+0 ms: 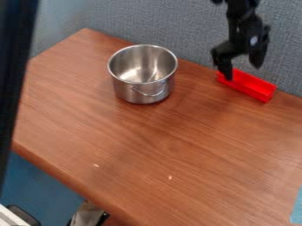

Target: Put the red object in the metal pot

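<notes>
one red object [246, 85] is the thing to move, and it lies flat on the wooden table [141, 150] just below the pincer [236, 62], its near end almost under the dark fingertips. the pincer's two black fingers stand apart and hold nothing; whether a tip already touches the block is hard to tell at this size, but it looks a little clear of it.

the block looks like a stiff, solid bar with flat faces and square edges, plain and smooth, probably plastic or painted wood and likely light. it should not bend or crush, though the smooth faces may slide if the grip is off-centre. the best hold seems to be across its narrow width, near the middle of its length, so that it hangs level and does not swing.

the metal pot [143, 74] stands well to the left of the pincer, upright and empty, round with straight polished sides and a thin wire handle on its front. its steel is hard and slick, so the block will probably clatter and rest aslant inside, since it seems about as long as the pot's mouth is wide.
</notes>
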`<state>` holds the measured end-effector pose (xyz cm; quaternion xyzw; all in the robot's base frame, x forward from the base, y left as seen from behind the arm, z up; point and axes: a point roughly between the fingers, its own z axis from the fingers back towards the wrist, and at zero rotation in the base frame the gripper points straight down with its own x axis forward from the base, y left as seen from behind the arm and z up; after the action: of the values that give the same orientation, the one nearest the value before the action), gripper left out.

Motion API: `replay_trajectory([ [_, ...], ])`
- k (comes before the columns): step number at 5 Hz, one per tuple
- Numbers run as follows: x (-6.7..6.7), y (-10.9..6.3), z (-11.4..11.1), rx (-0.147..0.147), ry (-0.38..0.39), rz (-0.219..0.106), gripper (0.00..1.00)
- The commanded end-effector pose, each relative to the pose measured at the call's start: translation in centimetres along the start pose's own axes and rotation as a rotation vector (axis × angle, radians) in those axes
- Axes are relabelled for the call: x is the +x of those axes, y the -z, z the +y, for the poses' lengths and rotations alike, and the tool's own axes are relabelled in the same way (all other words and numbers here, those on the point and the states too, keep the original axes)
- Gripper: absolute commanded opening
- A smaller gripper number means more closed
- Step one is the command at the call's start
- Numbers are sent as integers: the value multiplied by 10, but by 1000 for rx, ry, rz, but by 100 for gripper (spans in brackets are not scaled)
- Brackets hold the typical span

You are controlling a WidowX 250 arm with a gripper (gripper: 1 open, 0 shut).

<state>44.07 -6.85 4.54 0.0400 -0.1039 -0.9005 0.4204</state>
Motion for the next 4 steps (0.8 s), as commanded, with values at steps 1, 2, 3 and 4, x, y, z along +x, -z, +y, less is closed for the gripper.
replay_trajectory([
  [1, -4, -2, 18, 81, 41, 23, 100],
  [2, 17, 11, 22, 73, 79, 9, 100],
  [3, 42, 20, 27, 67, 133, -16, 100],
  [4, 46, 29, 34, 68, 201, -40, 0],
])
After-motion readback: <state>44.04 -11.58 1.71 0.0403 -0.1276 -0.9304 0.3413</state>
